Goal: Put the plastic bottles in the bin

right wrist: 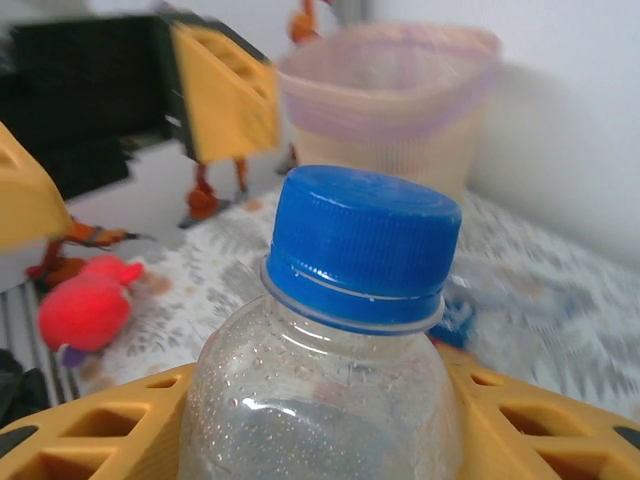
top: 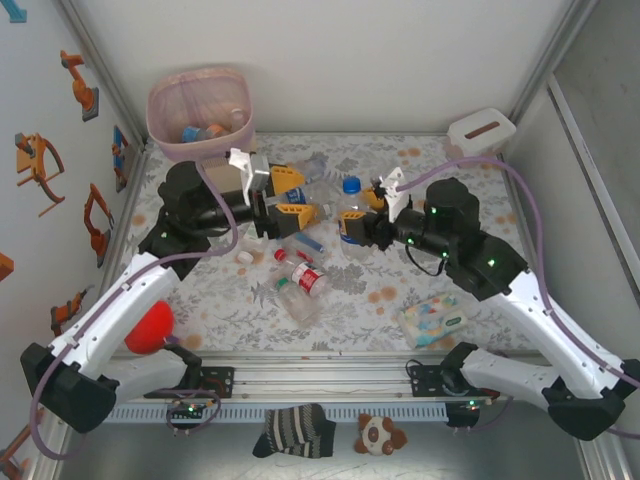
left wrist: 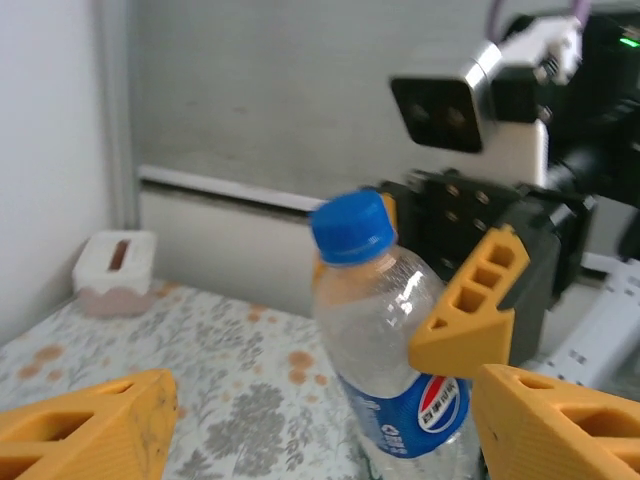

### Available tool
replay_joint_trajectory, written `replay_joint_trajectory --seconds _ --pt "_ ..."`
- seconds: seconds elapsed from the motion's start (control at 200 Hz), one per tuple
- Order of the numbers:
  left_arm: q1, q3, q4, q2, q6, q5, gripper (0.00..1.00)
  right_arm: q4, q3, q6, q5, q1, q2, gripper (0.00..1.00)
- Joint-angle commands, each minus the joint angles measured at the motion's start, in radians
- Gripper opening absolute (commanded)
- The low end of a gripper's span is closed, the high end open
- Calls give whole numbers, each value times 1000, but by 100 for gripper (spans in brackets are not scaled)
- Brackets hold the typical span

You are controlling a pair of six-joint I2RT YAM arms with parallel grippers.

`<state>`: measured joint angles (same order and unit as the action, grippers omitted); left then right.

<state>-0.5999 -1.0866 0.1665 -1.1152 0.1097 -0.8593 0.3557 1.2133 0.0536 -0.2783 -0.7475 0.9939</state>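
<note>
My right gripper (top: 352,222) (right wrist: 320,445) is closing on a clear bottle (top: 350,205) (right wrist: 330,400) with a blue cap and a blue label, holding it upright above the mat. The left gripper (top: 290,196) (left wrist: 320,425) stands open just left of it. In the left wrist view that bottle (left wrist: 395,330) sits close to my right-hand finger, and nothing is clamped. More bottles (top: 305,280) lie on the mat in front of the grippers, one with a red label. The beige bin (top: 198,115) (right wrist: 390,100) with a pink liner stands at the far left corner with bottles inside.
A white tissue box (top: 480,130) (left wrist: 115,262) sits at the far right corner. A pastel wipes pack (top: 433,322) lies near right. A red ball (top: 150,328) (right wrist: 85,305) rests near left. Loose caps (top: 243,257) lie by the bottles. Walls enclose the table on three sides.
</note>
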Motion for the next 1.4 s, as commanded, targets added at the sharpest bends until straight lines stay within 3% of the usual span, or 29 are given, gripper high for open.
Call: replay_joint_trajectory --seconds 0.0,0.225,0.541,0.836,1.137,1.397 --pt "-40 -51 51 12 -83 -125 81 -133 41 -97 -171 4 -29 54" --pt "-141 -83 2 -7 -224 -171 85 -189 114 -128 -338 4 -21 53" --pt "-228 -116 49 -65 -229 -107 85 -355 156 -52 -558 -1 9 52" --pt "-250 -127 179 -83 -160 -117 72 -371 134 -97 -526 -18 10 52" --pt "-256 -141 187 -99 -143 -148 75 -369 121 -133 -478 -32 -1 52" --pt "-260 -150 182 -109 -147 -152 59 -347 117 -158 -465 -38 -13 52"
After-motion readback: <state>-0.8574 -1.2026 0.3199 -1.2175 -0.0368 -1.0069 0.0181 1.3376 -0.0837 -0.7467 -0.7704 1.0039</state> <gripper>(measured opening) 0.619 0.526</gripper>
